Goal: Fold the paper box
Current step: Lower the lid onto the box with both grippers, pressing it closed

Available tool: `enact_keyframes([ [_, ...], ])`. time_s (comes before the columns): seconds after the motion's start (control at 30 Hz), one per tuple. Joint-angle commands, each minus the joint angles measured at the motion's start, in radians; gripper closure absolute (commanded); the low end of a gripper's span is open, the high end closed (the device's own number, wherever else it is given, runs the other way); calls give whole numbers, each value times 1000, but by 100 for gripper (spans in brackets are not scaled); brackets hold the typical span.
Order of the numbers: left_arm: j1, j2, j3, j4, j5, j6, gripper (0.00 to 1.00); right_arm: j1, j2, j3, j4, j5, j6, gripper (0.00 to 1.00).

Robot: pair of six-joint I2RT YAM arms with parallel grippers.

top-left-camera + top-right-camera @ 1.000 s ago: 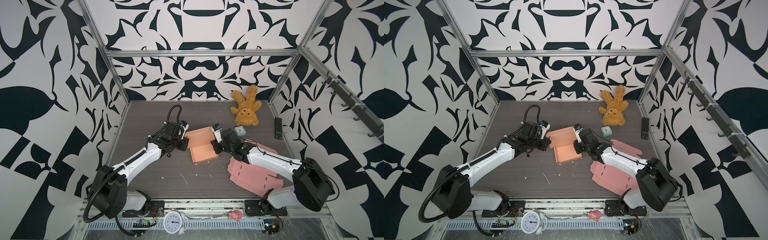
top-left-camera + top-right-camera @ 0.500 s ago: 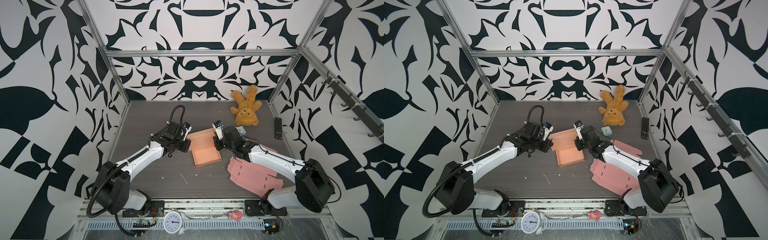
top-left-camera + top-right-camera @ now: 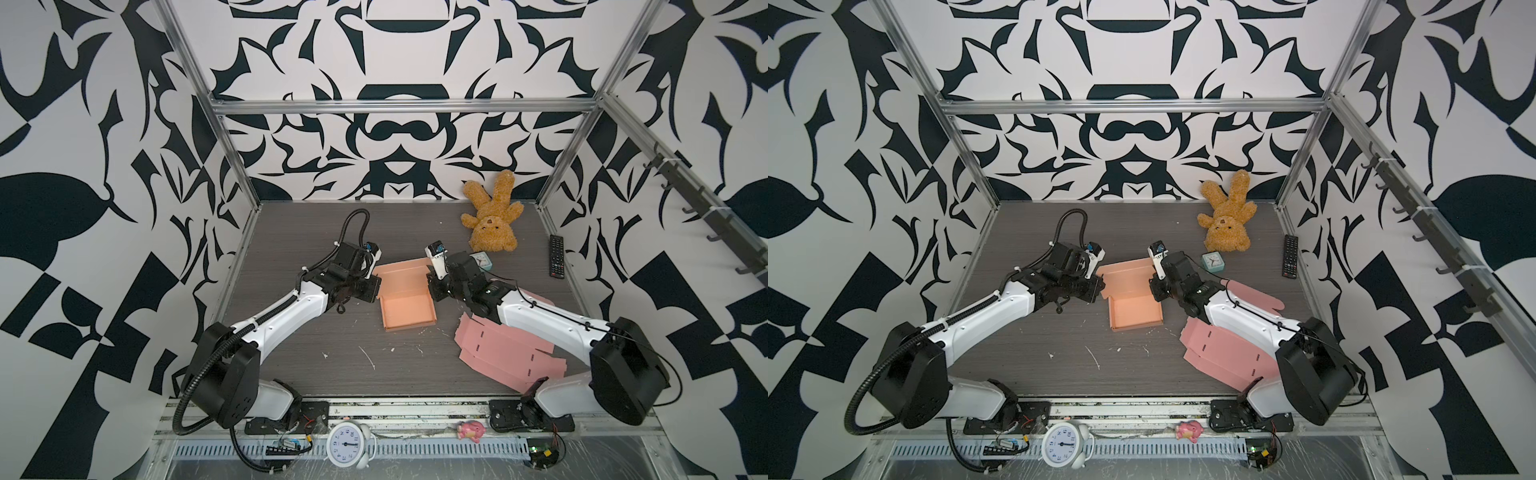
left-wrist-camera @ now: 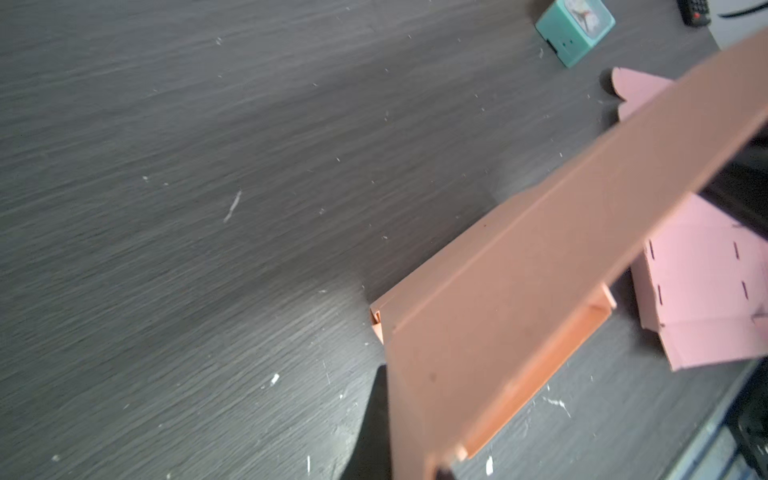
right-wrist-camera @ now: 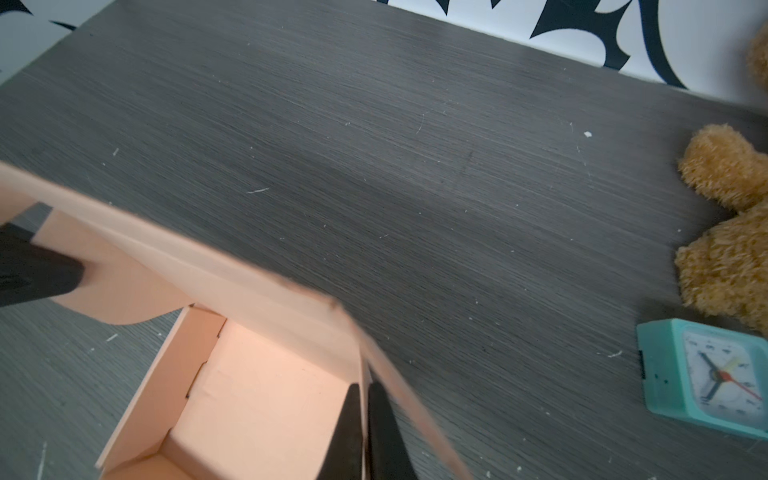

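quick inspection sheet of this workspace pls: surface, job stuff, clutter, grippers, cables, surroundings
surface: dark wood-grain table, strewn with small white scraps
job's things: orange box half folded, tray open, lid raised; flat pink blanks partly under the right arm
clutter: teddy bear, teal clock and remote at back right; white alarm clock and pink toy on the front rail
grippers: left gripper shut on a lid side flap; right gripper shut on the opposite edge
cables: black conduit loops above the left arm; thin cable runs along the right arm
surroundings: patterned walls, aluminium frame, hook rail
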Motion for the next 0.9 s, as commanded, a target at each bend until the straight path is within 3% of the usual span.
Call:
enact_keyframes([
  [0.0,-5,23,40,66,-100,-116,95,9,6,48,69,-13,99,92],
  [0.27,-51,42,26,163,-259,-144,95,35,30,63,95,71,124,90],
  [0.87,-165,59,-168,459,-417,-102,95,35,97,58,144,81,159,87],
])
